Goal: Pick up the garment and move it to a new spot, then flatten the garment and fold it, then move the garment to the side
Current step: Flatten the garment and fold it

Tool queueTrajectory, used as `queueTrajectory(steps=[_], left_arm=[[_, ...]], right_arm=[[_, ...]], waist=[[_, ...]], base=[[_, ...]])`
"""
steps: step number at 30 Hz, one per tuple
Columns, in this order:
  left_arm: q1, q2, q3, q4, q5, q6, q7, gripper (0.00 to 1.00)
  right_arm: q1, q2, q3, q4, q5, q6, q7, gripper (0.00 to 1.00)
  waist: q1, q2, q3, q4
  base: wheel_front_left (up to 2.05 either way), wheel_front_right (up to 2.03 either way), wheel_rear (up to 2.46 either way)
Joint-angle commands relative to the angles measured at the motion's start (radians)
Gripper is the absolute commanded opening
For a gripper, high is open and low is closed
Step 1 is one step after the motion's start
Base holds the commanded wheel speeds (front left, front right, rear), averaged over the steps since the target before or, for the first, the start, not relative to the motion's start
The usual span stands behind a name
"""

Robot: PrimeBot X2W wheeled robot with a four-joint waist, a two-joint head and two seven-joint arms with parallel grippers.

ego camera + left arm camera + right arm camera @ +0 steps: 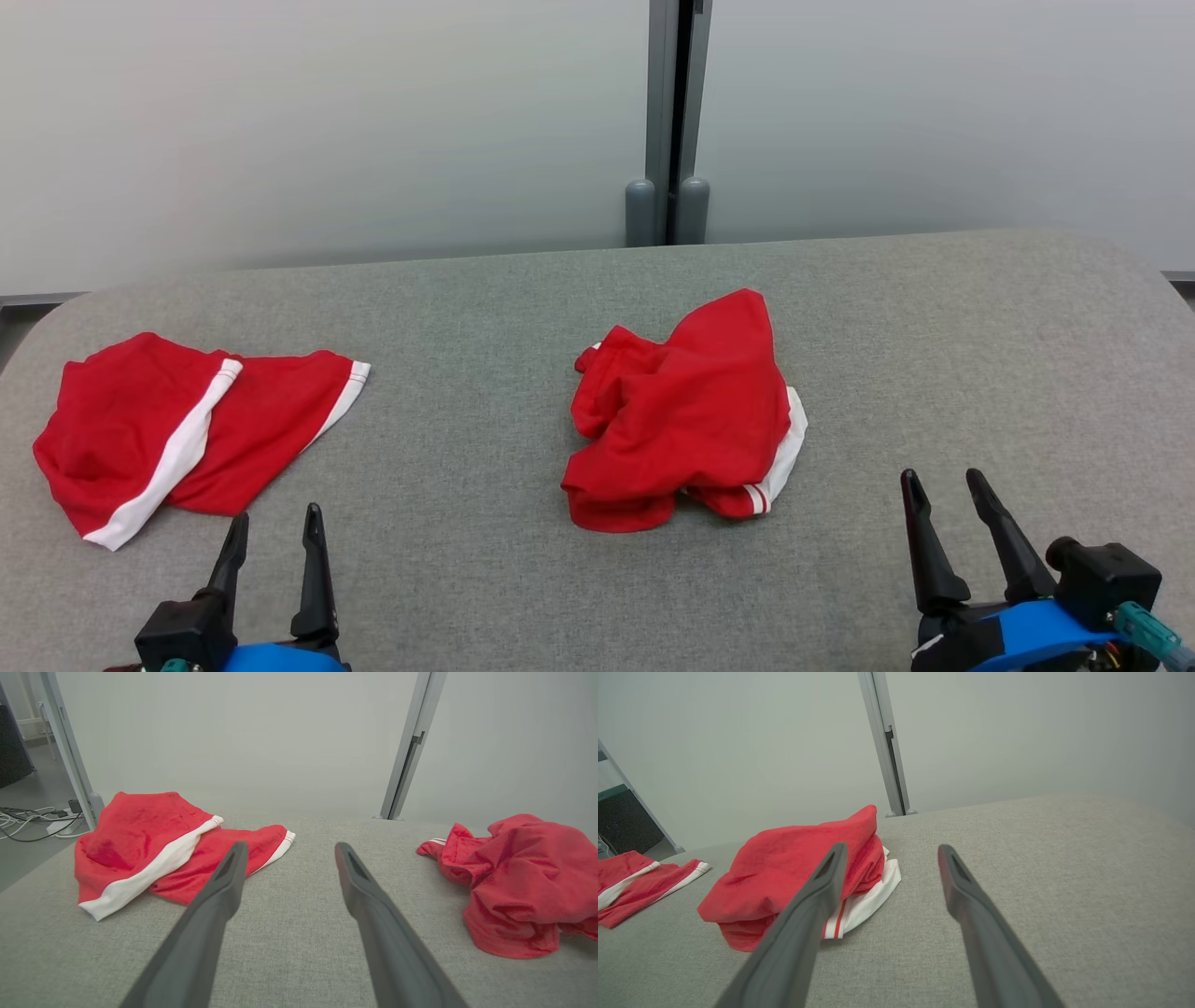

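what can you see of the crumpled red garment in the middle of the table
The crumpled red garment looks like soft, smooth cloth, with a white band and thin red stripes at its near right edge. It lies bunched in loose folds, not flattened, near the middle of the grey fabric-covered table, apart from the flatter red-and-white garment at the left. Only the table touches it; the right gripper is open and clear of it.

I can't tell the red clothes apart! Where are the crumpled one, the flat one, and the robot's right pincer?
crumpled garment [686, 411], head view, the middle of its red heap.
flat garment [121, 420], head view, its red left panel.
right pincer [941, 478], head view, midway between its fingertips.
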Motion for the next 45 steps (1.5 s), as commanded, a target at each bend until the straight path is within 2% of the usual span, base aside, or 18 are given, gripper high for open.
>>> queueTrajectory(steps=[1, 15, 21, 28, 32, 33, 40, 45], left_arm=[[0.011, 0.006, 0.000, 0.004, 0.002, -0.005, -0.003, 1.00], [-0.010, 0.003, 0.012, 0.007, 0.002, -0.019, -0.003, 1.00], [-0.020, 0.000, 0.014, 0.006, 0.001, -0.025, -0.003, 1.00], [-0.058, -0.006, 0.001, 0.010, 0.009, -0.036, -0.003, 1.00], [-0.089, -0.013, -0.012, 0.008, 0.015, -0.042, -0.003, 1.00], [-0.089, -0.013, -0.012, 0.008, 0.015, -0.042, -0.003, 1.00], [-0.140, -0.037, -0.040, 0.028, 0.019, -0.056, -0.003, 1.00], [-0.155, -0.052, -0.049, 0.045, 0.025, -0.064, -0.003, 1.00]], right_arm=[[0.009, -0.004, -0.003, -0.004, 0.001, 0.001, 0.004, 1.00], [-0.021, -0.004, 0.010, -0.006, -0.010, 0.001, 0.017, 1.00], [-0.103, -0.004, 0.065, -0.029, -0.048, 0.001, 0.074, 1.00], [-0.339, -0.004, 0.245, 0.007, -0.069, 0.001, 0.294, 1.00], [-0.495, -0.005, 0.340, 0.107, -0.098, 0.000, 0.454, 1.00], [-0.495, -0.005, 0.340, 0.107, -0.098, 0.000, 0.454, 1.00], [-0.688, -0.004, 0.415, 0.349, -0.217, 0.000, 0.700, 1.00], [-0.729, -0.025, 0.438, 0.476, -0.275, 0.000, 0.778, 1.00]], waist=[[0.0001, 0.0000, 0.002, 0.003], [0.0001, 0.0000, 0.020, 0.007], [0.0001, 0.0000, 0.039, 0.020], [0.0001, 0.0000, 0.081, 0.050], [0.0001, 0.0000, 0.110, 0.075], [0.0001, 0.0000, 0.110, 0.075], [0.0001, 0.0000, 0.150, 0.137], [0.0001, 0.0000, 0.158, 0.169]], base=[[0.00, 0.00, 0.00], [0.00, 0.00, 0.00], [0.00, 0.00, 0.00], [0.00, 0.00, 0.00], [0.00, 0.00, 0.00], [0.00, 0.00, 0.00], [0.00, 0.00, 0.00], [0.00, 0.00, 0.00]])
